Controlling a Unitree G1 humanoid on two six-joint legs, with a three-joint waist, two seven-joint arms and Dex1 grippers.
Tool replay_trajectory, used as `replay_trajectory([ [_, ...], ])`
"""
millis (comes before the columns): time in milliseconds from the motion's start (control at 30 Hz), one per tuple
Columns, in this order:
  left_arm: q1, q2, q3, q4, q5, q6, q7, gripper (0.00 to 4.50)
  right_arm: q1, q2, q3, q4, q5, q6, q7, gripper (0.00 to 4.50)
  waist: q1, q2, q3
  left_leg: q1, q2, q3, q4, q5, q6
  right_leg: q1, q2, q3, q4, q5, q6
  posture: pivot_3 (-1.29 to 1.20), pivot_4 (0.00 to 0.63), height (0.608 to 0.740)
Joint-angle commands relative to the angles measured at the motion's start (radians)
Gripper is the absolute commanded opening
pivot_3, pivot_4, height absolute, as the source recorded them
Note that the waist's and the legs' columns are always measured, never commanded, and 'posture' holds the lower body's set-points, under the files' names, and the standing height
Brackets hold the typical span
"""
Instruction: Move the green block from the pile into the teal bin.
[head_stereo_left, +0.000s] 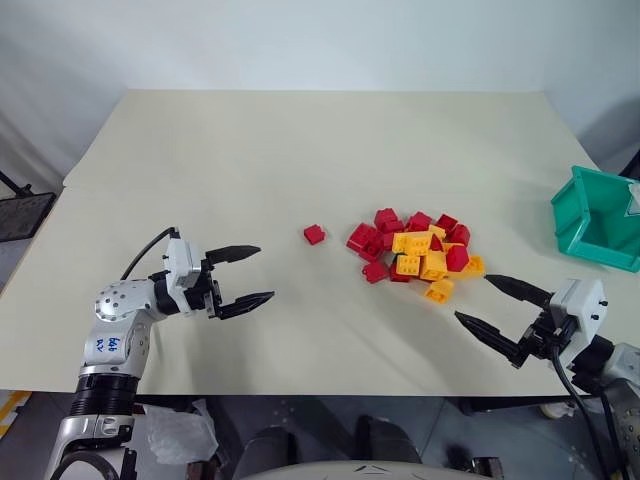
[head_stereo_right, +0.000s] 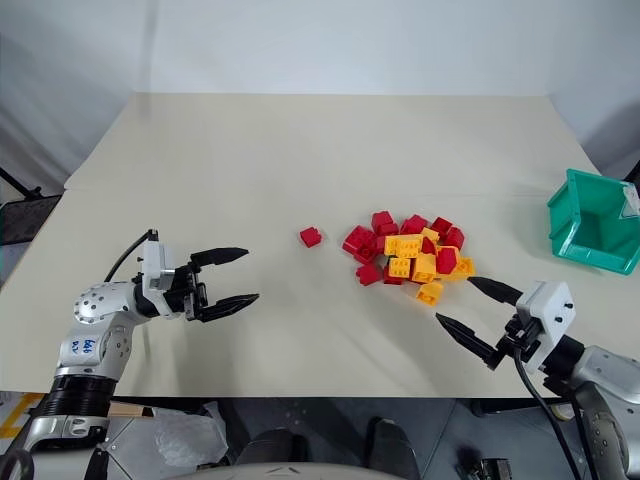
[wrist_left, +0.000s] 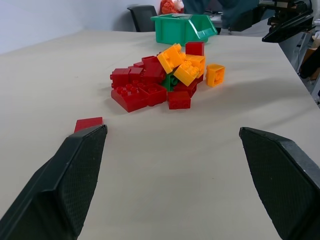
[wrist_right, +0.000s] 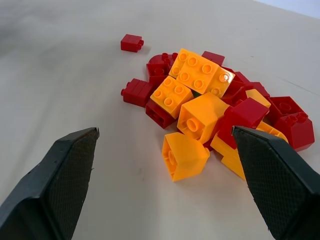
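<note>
Left pincer (head_stereo_left: 247, 274) wide open, empty, hovering over the surface (head_stereo_left: 250, 150). Lone red brick (head_stereo_left: 314, 234) next, apart from the pile (head_stereo_left: 418, 256). Green block (wrist_left: 171, 81) buried mid-pile (wedged among red and yellow bricks). Right pincer (head_stereo_left: 488, 305) gaping, empty, just beside the pile. Teal bin (head_stereo_left: 597, 219) at far right edge.

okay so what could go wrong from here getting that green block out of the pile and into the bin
The green block is wedged low in the pile, under red and yellow bricks, so the open right gripper may pinch a neighbour instead. Digging in could scatter bricks; one red brick already lies apart. The teal bin sits at the table's right edge, so a loose carry might drop the block short.
</note>
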Motion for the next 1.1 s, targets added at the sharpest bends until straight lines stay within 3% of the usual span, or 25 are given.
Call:
replay_trajectory([
  [33, -0.005, 0.003, 0.01, -0.019, -0.011, 0.004, 0.0, 4.5, -0.012, -0.001, -0.016, -0.011, 0.005, -0.015, -0.005, 4.45, 0.0, 0.0, 0.0, 0.0, 0.0, 0.0, 0.0, 0.0, 0.0, 0.0, 0.0, 0.0, 0.0, 0.0, 0.0, 0.0, 0.15, 0.74],
  [233, -0.02, 0.013, 0.003, -0.003, 0.011, 0.084, 0.064, 4.5, -0.015, -0.004, -0.013, -0.014, -0.015, 0.011, -0.043, 4.45, 0.0, 0.0, 0.0, 0.0, 0.0, 0.0, 0.0, 0.0, 0.0, 0.0, 0.0, 0.0, 0.0, 0.0, 0.0, 0.0, 0.15, 0.74],
  [400, -0.041, 0.001, 0.007, 0.014, 0.049, 0.044, 0.103, 4.5, -0.013, -0.014, -0.018, -0.042, 0.037, 0.087, -0.057, 4.45, 0.001, 0.0, 0.0, 0.0, 0.0, 0.0, 0.0, 0.0, 0.0, 0.0, 0.0, 0.0, 0.0, 0.0, 0.0, 0.0, 0.15, 0.74],
  [700, -0.087, -0.012, 0.004, 0.036, 0.003, 0.033, 0.012, 4.5, -0.007, -0.087, 0.011, -0.149, -0.026, 0.259, -0.158, 4.45, 0.0, 0.0, 0.0, 0.0, 0.0, 0.0, 0.001, 0.0, 0.0, 0.0, 0.0, 0.0, 0.001, 0.0, 0.0, 0.0, 0.15, 0.74],
  [833, -0.092, -0.027, 0.0, 0.004, -0.026, 0.043, -0.021, 4.5, -0.061, -0.04, 0.054, -0.287, 0.032, 0.401, -0.302, 3.58, 0.0, 0.0, 0.0, 0.0, 0.0, 0.0, 0.002, 0.0, 0.0, 0.0, 0.0, 0.0, 0.001, 0.0, 0.0, 0.0, 0.15, 0.74],
  [1100, -0.099, -0.039, 0.003, -0.024, -0.053, 0.034, -0.074, 4.5, -0.234, 0.051, 0.243, -0.396, 0.047, 0.631, -0.518, 0.83, -0.001, 0.0, 0.0, -0.002, 0.001, -0.001, 0.007, -0.001, 0.0, 0.0, 0.0, 0.0, 0.003, 0.0, -0.001, 0.0, 0.15, 0.74],
])
